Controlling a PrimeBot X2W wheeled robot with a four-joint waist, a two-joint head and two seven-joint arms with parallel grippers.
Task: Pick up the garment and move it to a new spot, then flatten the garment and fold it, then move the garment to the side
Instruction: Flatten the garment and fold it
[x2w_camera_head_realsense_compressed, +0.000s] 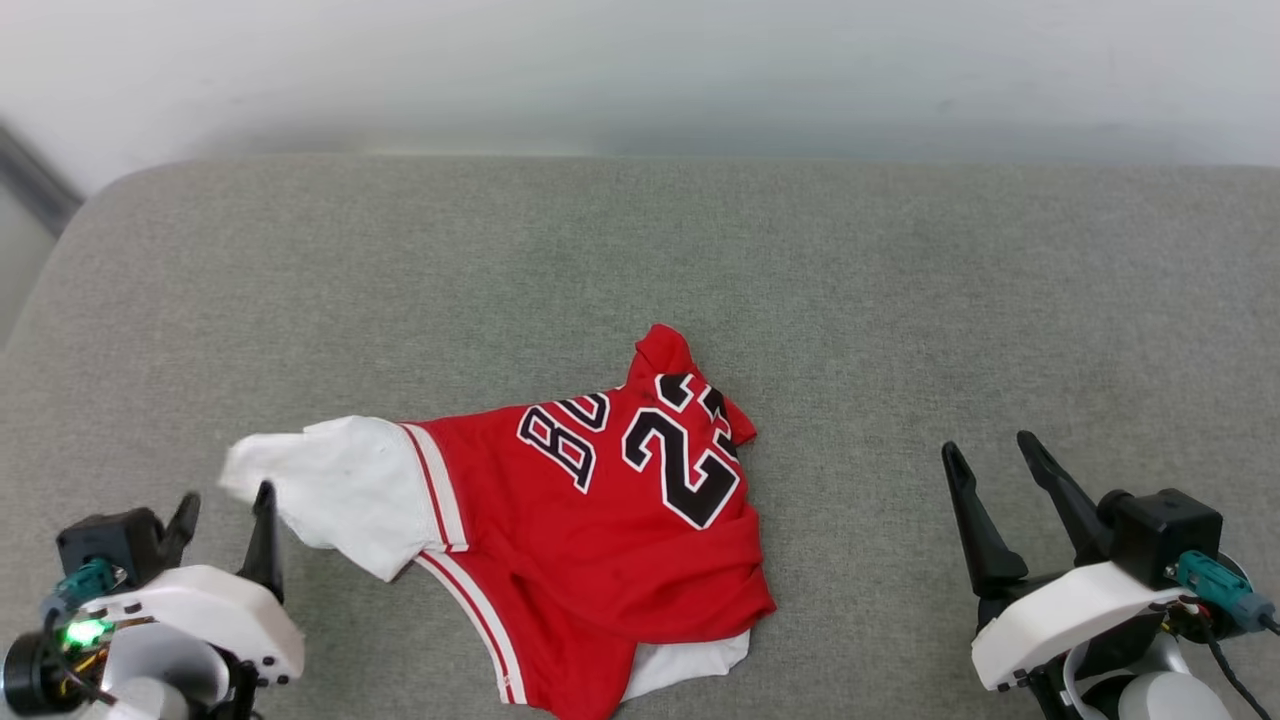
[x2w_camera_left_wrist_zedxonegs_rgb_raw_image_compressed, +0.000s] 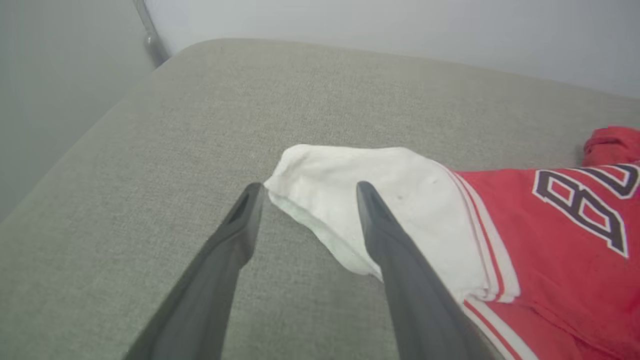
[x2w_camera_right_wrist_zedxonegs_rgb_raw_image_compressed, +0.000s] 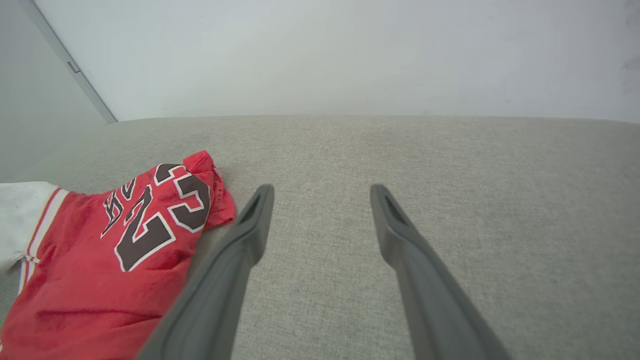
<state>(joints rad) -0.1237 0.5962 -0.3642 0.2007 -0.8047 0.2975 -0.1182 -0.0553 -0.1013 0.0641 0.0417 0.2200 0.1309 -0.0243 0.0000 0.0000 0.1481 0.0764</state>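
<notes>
Crumpled red jersey-style garment (x2w_camera_head_realsense_compressed: 600, 530), black lettering, lies on grey fabric cushion (x2w_camera_head_realsense_compressed: 800, 280). Left gripper (x2w_camera_head_realsense_compressed: 228, 497) spread wide, empty, fingers straddling tip of white sleeve (x2w_camera_left_wrist_zedxonegs_rgb_raw_image_compressed: 400, 200); contact unclear. Right gripper (x2w_camera_head_realsense_compressed: 988, 445) spread wide, empty, well apart from garment.

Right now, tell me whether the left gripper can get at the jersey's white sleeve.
Probably yes. The left gripper is open, and the white sleeve of the garment has its tip between the fingers; nothing lies in the way.
</notes>
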